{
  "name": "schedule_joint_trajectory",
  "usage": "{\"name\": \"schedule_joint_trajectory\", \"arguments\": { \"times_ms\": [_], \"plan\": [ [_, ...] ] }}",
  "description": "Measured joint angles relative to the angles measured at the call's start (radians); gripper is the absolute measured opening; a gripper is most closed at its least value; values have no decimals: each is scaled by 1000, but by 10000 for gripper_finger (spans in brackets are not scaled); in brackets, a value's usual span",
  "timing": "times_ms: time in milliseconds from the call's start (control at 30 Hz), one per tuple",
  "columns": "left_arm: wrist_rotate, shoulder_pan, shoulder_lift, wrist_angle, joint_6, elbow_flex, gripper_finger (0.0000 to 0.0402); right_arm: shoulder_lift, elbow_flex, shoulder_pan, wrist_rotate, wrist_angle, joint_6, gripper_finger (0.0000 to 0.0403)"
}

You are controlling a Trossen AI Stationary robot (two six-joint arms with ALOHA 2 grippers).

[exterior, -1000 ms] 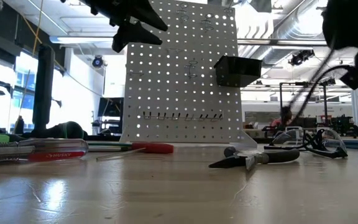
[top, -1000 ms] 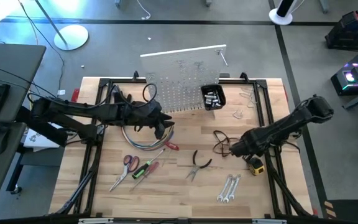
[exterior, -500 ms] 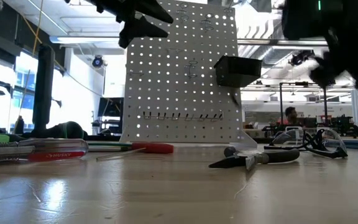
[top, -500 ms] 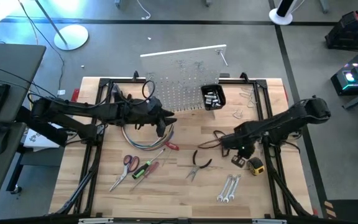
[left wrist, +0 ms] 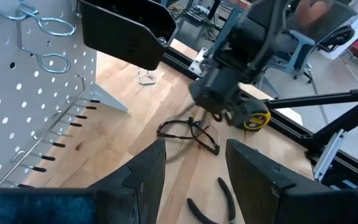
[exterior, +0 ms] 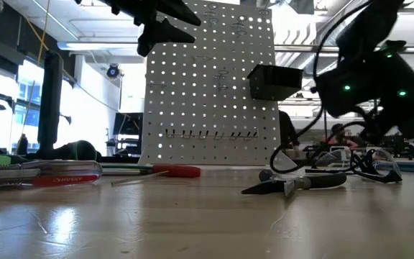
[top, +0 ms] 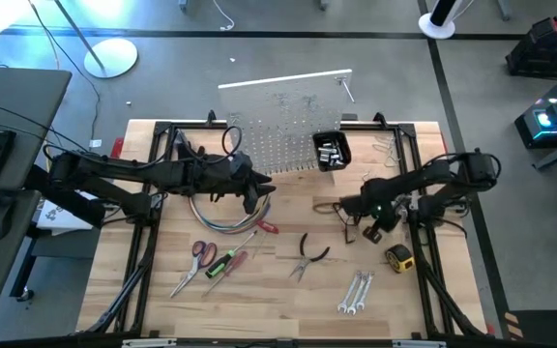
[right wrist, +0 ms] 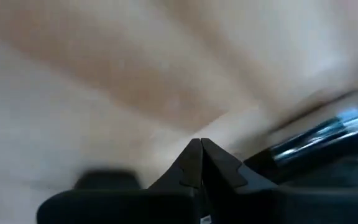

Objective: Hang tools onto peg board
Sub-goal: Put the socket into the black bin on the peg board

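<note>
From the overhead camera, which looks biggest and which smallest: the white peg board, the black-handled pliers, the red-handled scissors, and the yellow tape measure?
1. Peg board, by far the largest.
2. and 3. Scissors and pliers look about alike; I would not rank them.
4. Tape measure, the smallest.

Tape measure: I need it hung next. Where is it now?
In the high view, the yellow tape measure lies on the table's right side, above the silver wrenches and just below the right gripper.
</note>
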Motion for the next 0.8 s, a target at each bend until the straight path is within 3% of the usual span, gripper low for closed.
{"name": "schedule_joint_trajectory", "arguments": {
  "times_ms": [67,267,533,633,800],
  "plan": [
    [0,0,0,-1,0,0,163,0,10,-35,60,-5,-29,0],
    [-9,0,0,-1,4,0,163,24,12,-163,-51,-13,-302,0],
    [-11,0,0,0,23,0,163,136,75,-250,-13,-154,-619,0],
    [-11,0,0,0,23,0,163,185,111,-282,45,-166,-631,0],
    [-11,0,0,-1,23,0,163,235,119,-348,38,-187,-600,0]
  ]
}}
